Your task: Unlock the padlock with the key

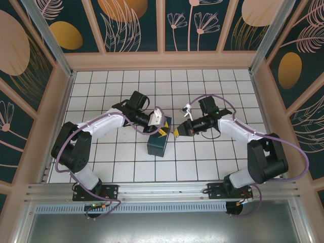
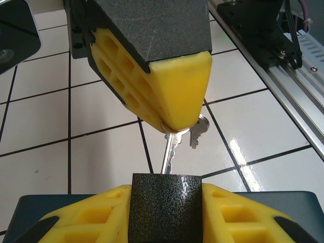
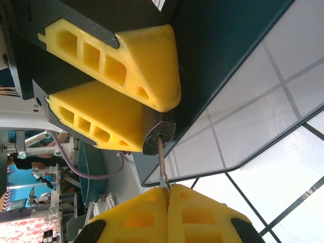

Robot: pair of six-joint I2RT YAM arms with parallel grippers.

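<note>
Near the middle of the tabletop [image 1: 126, 167], both arms meet tip to tip just above a dark teal box [image 1: 159, 146]. Left arm comes in from the left edge, right arm from the right edge.

Left fingers [image 2: 91, 217] are clamped on the padlock [image 2: 164, 202], one yellow pad on each side of its dark speckled body. The lock is held off the tiles, at the box's right side, keyhole end facing the right arm. Shackle is hidden, can't tell whether it's latched or popped.

Right fingers [image 3: 202, 217] are pressed together on the key [image 2: 169, 152], pinching its head. The silvery blade sticks straight out from the tips and its end meets the padlock's face at the keyhole. How deep it sits can't be told. A spare key [image 2: 198, 132] hangs loose just beside the gripped one, touching nothing else.

From the right wrist, blade and lock line up in one straight line, with the lock's rounded end between the left pads and the box wall right behind it. White tiles with dark grout run under everything.
</note>
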